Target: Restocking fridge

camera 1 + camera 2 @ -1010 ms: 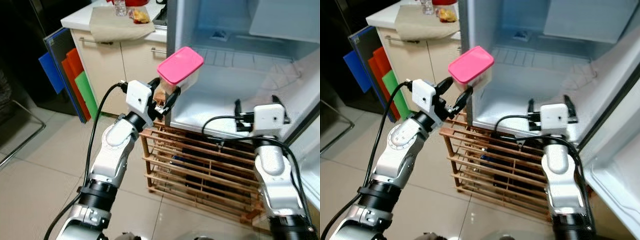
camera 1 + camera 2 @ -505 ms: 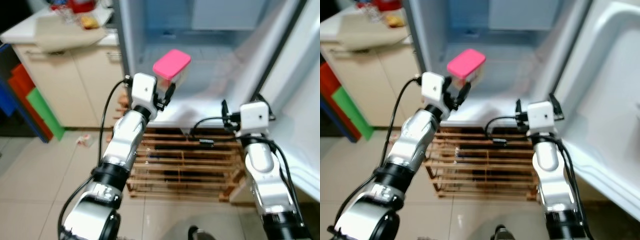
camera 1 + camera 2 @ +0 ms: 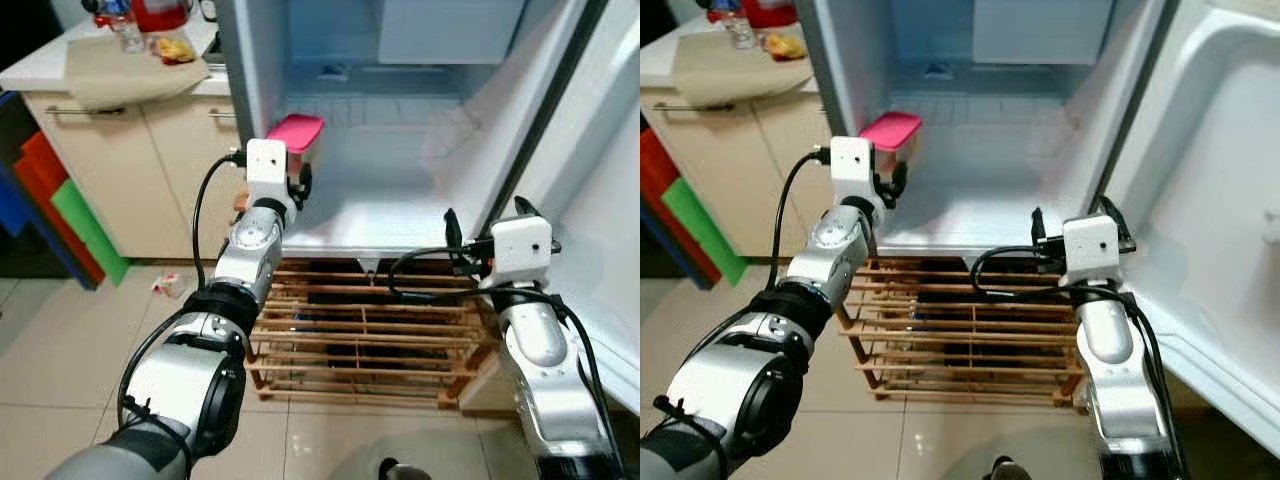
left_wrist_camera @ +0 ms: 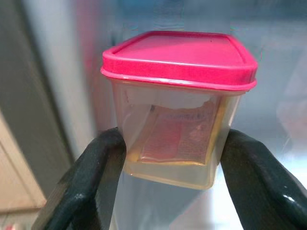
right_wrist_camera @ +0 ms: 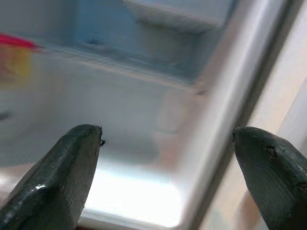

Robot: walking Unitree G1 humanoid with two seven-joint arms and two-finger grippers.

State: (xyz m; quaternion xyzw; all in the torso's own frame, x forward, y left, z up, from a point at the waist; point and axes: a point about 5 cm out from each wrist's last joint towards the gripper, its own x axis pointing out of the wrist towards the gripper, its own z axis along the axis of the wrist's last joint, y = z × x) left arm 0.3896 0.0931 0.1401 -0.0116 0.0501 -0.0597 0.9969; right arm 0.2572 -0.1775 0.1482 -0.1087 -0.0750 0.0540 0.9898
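Left eye view: the open fridge [image 3: 400, 200] fills the room ahead, its white floor shelf bare and bright, door [image 3: 1210, 200] swung wide on the right. The left gripper [image 3: 290, 185] reaches just inside the fridge's left wall, fingers clamped on a clear container with a pink lid [image 4: 180, 103], held above the shelf. The right gripper [image 5: 168, 172] waits at the fridge's front edge, fingers spread apart. Below sits a wooden slatted rack [image 3: 370, 330] on pale floor tiles [image 3: 60, 360]; cream cabinets [image 3: 130, 170] and a cluttered counter [image 3: 110, 60] stand to the left.
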